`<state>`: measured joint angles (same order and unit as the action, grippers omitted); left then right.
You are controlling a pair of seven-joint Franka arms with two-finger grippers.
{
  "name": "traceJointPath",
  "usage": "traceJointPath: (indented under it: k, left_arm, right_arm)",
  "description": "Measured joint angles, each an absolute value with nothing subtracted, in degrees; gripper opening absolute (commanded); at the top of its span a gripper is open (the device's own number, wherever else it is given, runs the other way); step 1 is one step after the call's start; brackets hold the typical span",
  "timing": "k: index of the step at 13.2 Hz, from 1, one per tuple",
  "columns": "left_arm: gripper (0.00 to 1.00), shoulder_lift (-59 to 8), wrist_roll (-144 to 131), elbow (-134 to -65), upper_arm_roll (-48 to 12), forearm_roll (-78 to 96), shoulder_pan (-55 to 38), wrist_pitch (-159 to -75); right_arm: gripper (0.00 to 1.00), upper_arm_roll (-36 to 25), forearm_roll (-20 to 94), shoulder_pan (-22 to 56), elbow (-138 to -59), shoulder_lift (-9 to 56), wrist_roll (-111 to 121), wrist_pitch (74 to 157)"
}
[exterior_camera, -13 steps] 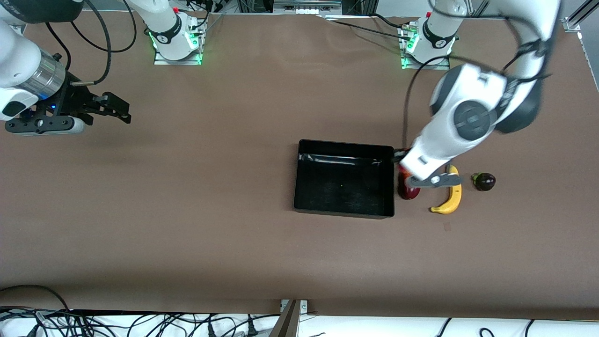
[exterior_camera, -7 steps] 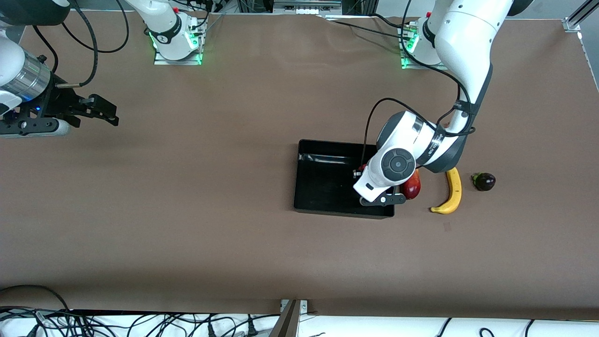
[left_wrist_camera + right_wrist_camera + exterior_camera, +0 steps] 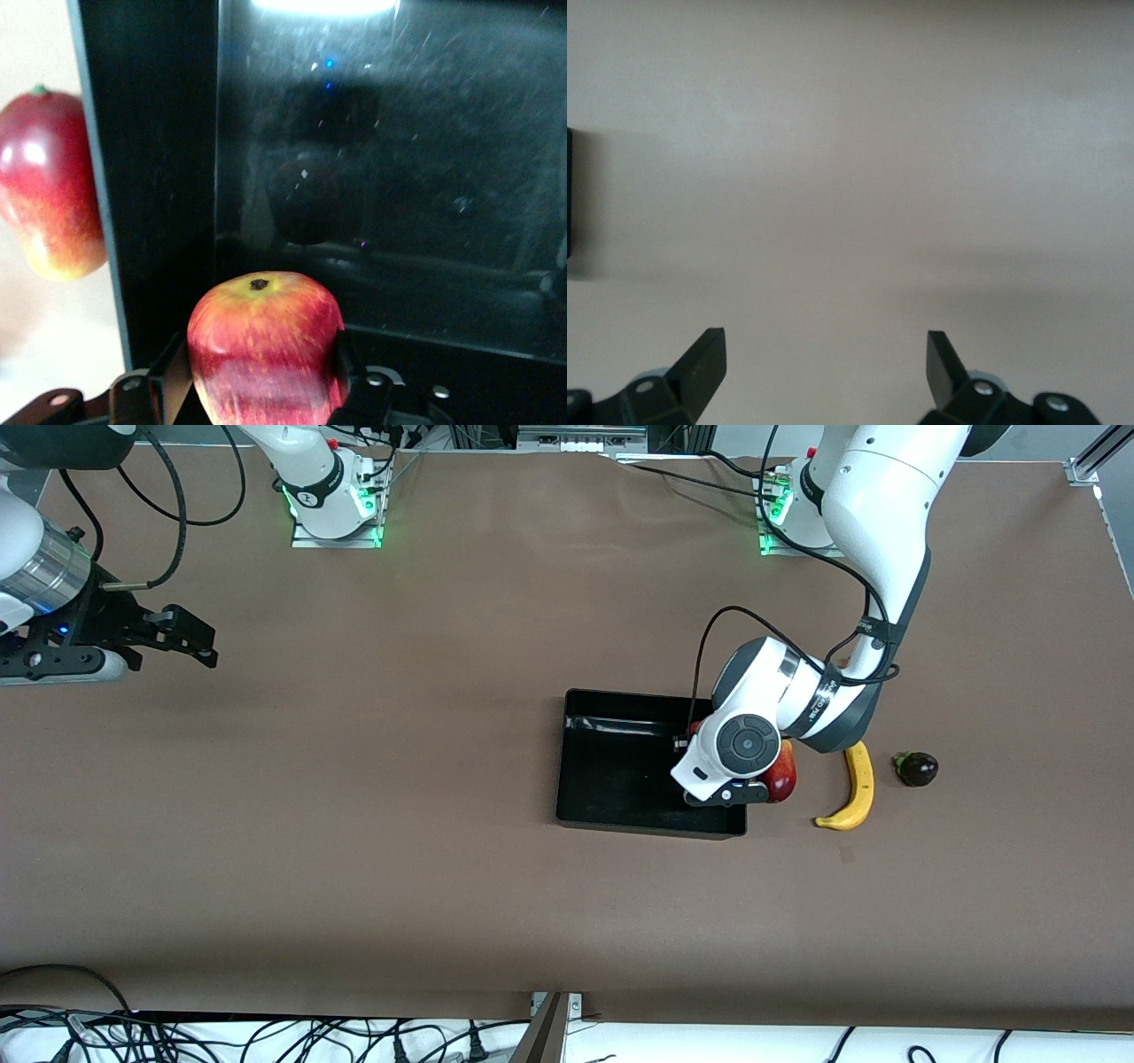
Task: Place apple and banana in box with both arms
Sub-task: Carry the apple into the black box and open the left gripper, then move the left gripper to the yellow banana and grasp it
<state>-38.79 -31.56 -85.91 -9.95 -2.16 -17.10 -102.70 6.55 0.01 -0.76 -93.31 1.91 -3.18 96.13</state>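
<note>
My left gripper [image 3: 261,376] is shut on the apple [image 3: 264,343], deep red with a yellowish top. It holds the apple inside the black box [image 3: 620,701], low over the floor, at the end toward the left arm and near the wall [image 3: 151,177]. In the front view the left wrist [image 3: 749,744] hides the apple. The banana [image 3: 852,788] lies on the table beside the box, toward the left arm's end. My right gripper [image 3: 199,642] is open and empty over bare table at the right arm's end, its fingertips [image 3: 709,354] wide apart.
A longer red-yellow mango-like fruit [image 3: 781,775] lies against the outside of the box wall between box and banana; it also shows in the left wrist view [image 3: 49,186]. A small dark purple fruit [image 3: 917,768] lies past the banana. Cables run along the front edge.
My left arm has swung from over the fruits beside the box to over the box's end and settled lower. My right gripper has drifted a little toward the right arm's end of the table.
</note>
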Motion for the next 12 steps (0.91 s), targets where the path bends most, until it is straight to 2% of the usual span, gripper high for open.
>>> traceJointPath:
  k: [3, 8, 12]
  left_arm:
    - [1.00, -38.72, -31.56, -85.30, -9.93, -2.09, -16.83, -101.61]
    - [1.00, -38.05, -31.52, -79.46, -9.43, -2.02, -15.64, -101.38]
    - [1.00, -37.77, -21.92, -76.84, -8.43, -7.76, -9.82, -101.64]
  right_arm:
    - [1.00, 6.55, -0.04, -0.88, -93.01, 3.39, -3.18, 97.06]
    - [1.00, 7.51, -0.11, -0.62, -91.31, 3.85, -3.18, 97.59]
    - [1.00, 7.65, -0.27, -0.61, -91.15, 3.92, -3.18, 97.97]
